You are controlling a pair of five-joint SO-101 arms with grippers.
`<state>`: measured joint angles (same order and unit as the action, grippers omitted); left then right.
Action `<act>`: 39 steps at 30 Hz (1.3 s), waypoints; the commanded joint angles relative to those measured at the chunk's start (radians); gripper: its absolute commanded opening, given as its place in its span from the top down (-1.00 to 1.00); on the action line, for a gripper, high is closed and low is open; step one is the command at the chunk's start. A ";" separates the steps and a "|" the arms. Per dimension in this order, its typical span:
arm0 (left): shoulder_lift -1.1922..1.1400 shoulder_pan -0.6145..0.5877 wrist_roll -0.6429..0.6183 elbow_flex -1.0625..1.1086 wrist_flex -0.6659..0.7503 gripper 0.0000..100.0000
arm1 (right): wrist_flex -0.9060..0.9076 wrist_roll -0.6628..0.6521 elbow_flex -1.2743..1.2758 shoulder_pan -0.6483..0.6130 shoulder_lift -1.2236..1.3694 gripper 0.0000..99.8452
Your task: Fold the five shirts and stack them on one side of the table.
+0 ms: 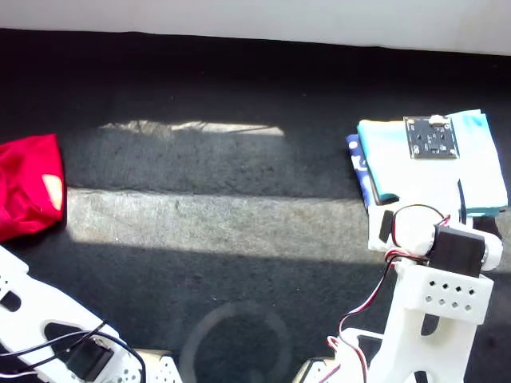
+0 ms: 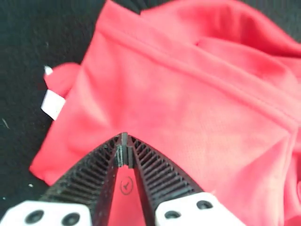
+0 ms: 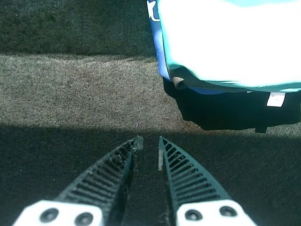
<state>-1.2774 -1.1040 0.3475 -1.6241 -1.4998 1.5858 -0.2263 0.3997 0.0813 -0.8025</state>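
Ribbed black fingers of the left gripper (image 2: 123, 153) are sitting closest to the lens, pressed together at their tips with no gap between them. Whether any cloth is being pinched there I cannot tell. Directly beneath them the red shirt (image 2: 188, 108) is lying rumpled and unfolded, with a seam running across it and a small white tag (image 2: 52, 103) poking out at its edge.

In the high view that red shirt (image 1: 28, 187) is lying well apart from the stack (image 1: 431, 167), at the opposite side of the table (image 1: 239, 80). A sunlit band (image 1: 215, 223) is stretching across the dark cloth from the stack toward the red shirt.

In the stack, a turquoise shirt (image 3: 225, 42) is lying folded on top and partly hidden by a dark circuit board (image 1: 431, 137). A blue shirt (image 3: 160, 47) is peeking out under it on the stack's side facing the red shirt. A black shirt (image 3: 225, 110) is sticking out at the bottom, on the stack's side nearest the arms.

Just beside the stack, off the black shirt's edge, the right gripper (image 3: 147, 146) is hanging over bare table, its fingers parted by a narrow gap and holding nothing. The right arm (image 1: 439, 271) is standing over the stack's near edge, covering part of it.
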 commanded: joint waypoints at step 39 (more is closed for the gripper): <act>0.081 0.025 -0.008 0.071 0.054 0.98 | 0.022 -0.006 0.001 -0.007 -0.010 0.87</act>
<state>-1.2559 -1.1362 0.3491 -1.4062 -1.3265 1.6057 -0.2263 0.3997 0.0813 -0.8025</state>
